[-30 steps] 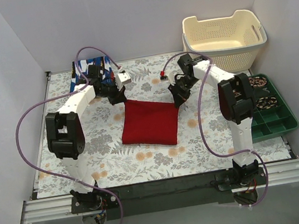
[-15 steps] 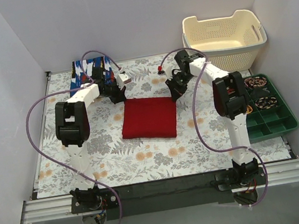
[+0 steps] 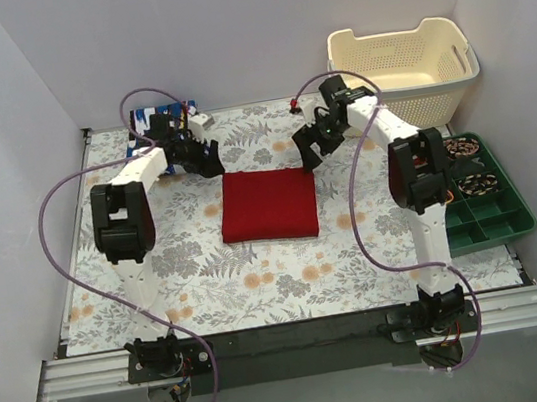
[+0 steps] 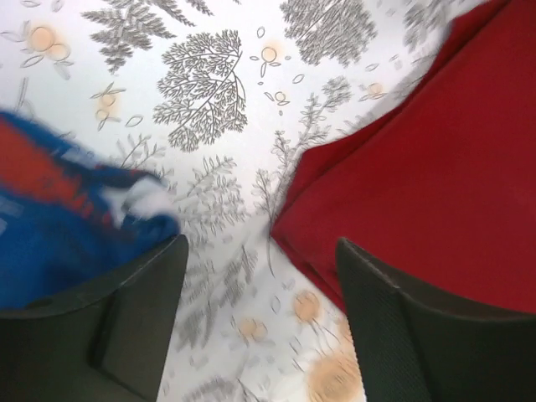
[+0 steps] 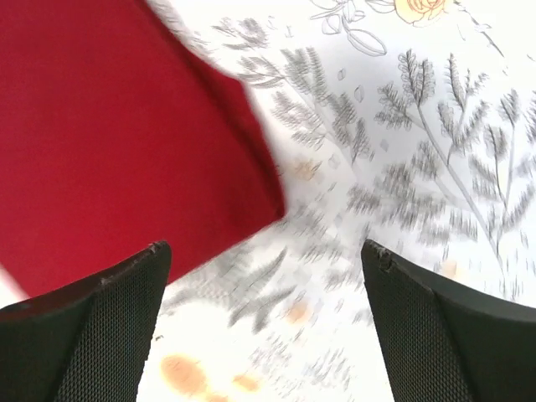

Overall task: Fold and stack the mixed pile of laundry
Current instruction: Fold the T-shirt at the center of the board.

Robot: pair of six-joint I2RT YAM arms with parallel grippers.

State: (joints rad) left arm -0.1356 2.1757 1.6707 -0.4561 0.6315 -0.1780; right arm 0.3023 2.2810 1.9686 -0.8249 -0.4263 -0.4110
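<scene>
— How did the left claw [image 4: 260,251] stand?
— Jaws apart, nothing between them but the fern-printed tablecloth [image 4: 218,84] and a corner of red cloth. The plain deep red folded cloth garment [image 4: 435,167] lay flat just beside one finger. The blue cloth garment with white, red and black print [image 4: 50,226] lay close by the other.
— And the right claw [image 5: 264,251]?
— Spread wide and empty, just off a corner of the red garment. Farther out stood a cream perforated plastic basket [image 3: 426,107], and a green plastic tray [image 3: 489,219] sat well apart.
</scene>
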